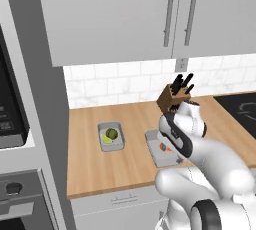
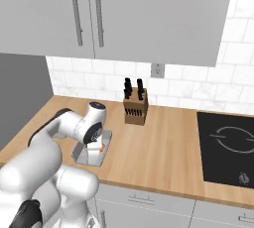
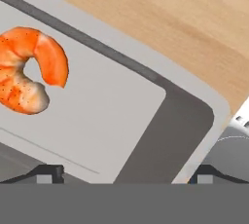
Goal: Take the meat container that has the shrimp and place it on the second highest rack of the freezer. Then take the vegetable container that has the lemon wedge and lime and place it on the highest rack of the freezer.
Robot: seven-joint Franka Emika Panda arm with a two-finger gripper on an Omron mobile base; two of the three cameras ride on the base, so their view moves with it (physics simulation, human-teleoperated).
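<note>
The meat container (image 1: 156, 155) (image 2: 82, 156) is a shallow grey tray on the wooden counter, partly covered by my arm. The orange shrimp (image 3: 29, 69) (image 1: 164, 147) (image 2: 102, 147) lies on its floor. In the hand view my gripper (image 3: 129, 174) hangs close above a corner of this tray (image 3: 194, 91). It is open, with one tip over the tray floor and the other outside the rim. The vegetable container (image 1: 102, 146) stands to the left, holding the lime (image 1: 112, 134) and the lemon wedge (image 1: 106, 139). The freezer is out of view.
A knife block (image 1: 167, 101) (image 2: 135, 107) stands behind the trays by the tiled wall. A black cooktop (image 2: 225, 145) (image 1: 242, 106) lies to the right. Wall cabinets (image 1: 115, 14) hang overhead, and a black oven (image 1: 10, 119) is set in the tall unit at the left.
</note>
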